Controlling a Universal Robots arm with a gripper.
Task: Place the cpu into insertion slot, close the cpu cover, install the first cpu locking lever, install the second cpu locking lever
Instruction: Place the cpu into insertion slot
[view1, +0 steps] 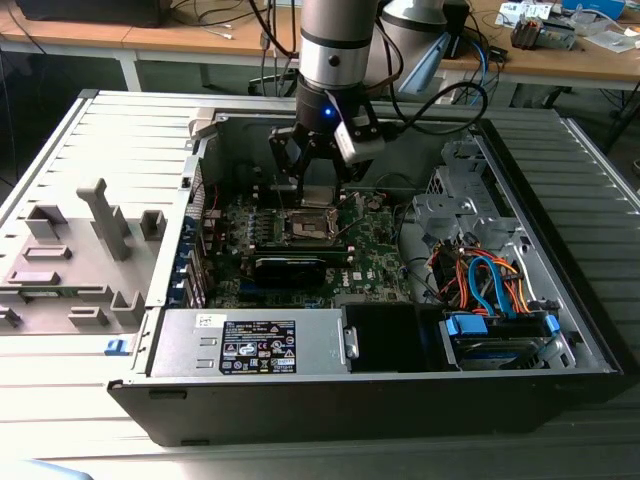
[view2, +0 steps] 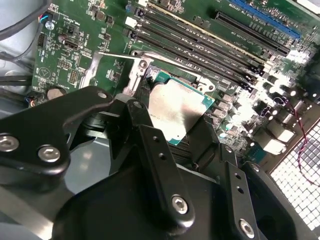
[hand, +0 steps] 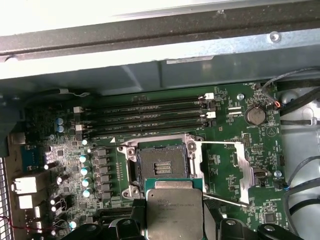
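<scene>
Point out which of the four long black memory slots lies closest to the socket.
The fourth slot, the one running right along the socket rim. The other three lie beyond it, toward the case wall.

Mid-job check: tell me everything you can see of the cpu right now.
The cpu is a flat square chip with a dull silvery metal lid on a green board whose edge shows around it. The gripper clamps it by two opposite edges, lid towards the wrist cameras. It hangs over the motherboard, not yet in the insertion slot, whose dark bed lies bare. Nothing but the gripper seems to touch it.
</scene>
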